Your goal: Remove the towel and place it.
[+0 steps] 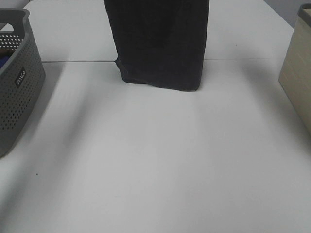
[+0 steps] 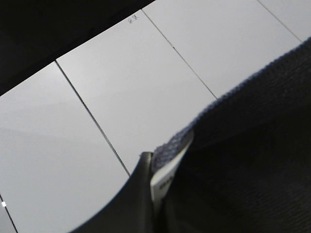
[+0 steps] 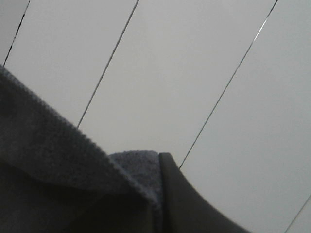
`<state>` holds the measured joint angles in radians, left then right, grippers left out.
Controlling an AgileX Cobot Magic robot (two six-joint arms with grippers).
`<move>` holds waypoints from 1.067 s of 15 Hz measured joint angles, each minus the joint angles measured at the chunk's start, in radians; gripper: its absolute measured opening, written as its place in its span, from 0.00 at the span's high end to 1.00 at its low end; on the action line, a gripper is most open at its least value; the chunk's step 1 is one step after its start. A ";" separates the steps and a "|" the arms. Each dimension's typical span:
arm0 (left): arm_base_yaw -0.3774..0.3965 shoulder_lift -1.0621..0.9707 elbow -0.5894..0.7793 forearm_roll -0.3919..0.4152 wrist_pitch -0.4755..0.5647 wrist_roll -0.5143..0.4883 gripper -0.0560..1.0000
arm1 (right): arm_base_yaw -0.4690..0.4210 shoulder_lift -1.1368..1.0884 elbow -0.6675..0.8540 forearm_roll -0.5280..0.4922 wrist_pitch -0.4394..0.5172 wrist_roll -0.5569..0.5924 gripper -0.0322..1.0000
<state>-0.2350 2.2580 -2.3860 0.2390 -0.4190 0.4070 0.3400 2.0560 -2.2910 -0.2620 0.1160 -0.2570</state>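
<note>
A matte white tabletop (image 1: 155, 165) fills the exterior high view under even, soft light, with a faint shadow spreading toward 8 o'clock. A thin dark seam (image 1: 73, 61) runs across it from 9 to 3 o'clock, above centre. A grey perforated basket (image 1: 19, 92) stands at 9 o'clock and a pale beige bin (image 1: 297, 73) at 3 o'clock. Blue-grey floor (image 1: 286, 6) shows at 1 o'clock.

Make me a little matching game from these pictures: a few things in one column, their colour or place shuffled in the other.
1 towel
2 basket
3 container
4 table

A white
B beige, at the right edge
C grey with holes, at the left edge
D dark, hanging in the middle

Pairs: 1-D, 2-C, 3-B, 4-A
</note>
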 joint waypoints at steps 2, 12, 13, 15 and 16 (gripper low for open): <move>0.007 0.051 -0.087 -0.006 0.011 0.000 0.95 | 0.000 0.020 -0.003 0.004 -0.020 0.001 0.96; 0.007 0.069 -0.114 0.022 0.125 0.000 0.95 | -0.019 0.033 -0.003 0.112 0.021 0.000 0.96; 0.007 0.069 -0.114 0.023 0.135 0.000 0.95 | -0.022 0.033 -0.003 0.120 0.020 -0.002 0.96; 0.007 0.069 -0.114 0.024 0.111 0.000 0.95 | -0.037 0.033 -0.003 0.128 -0.083 -0.003 0.96; 0.007 0.069 -0.114 0.024 0.087 0.001 0.95 | -0.041 0.033 -0.003 0.129 -0.141 -0.003 0.96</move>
<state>-0.2280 2.3270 -2.5000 0.2630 -0.3320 0.4080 0.2990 2.0890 -2.2940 -0.1330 -0.0250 -0.2600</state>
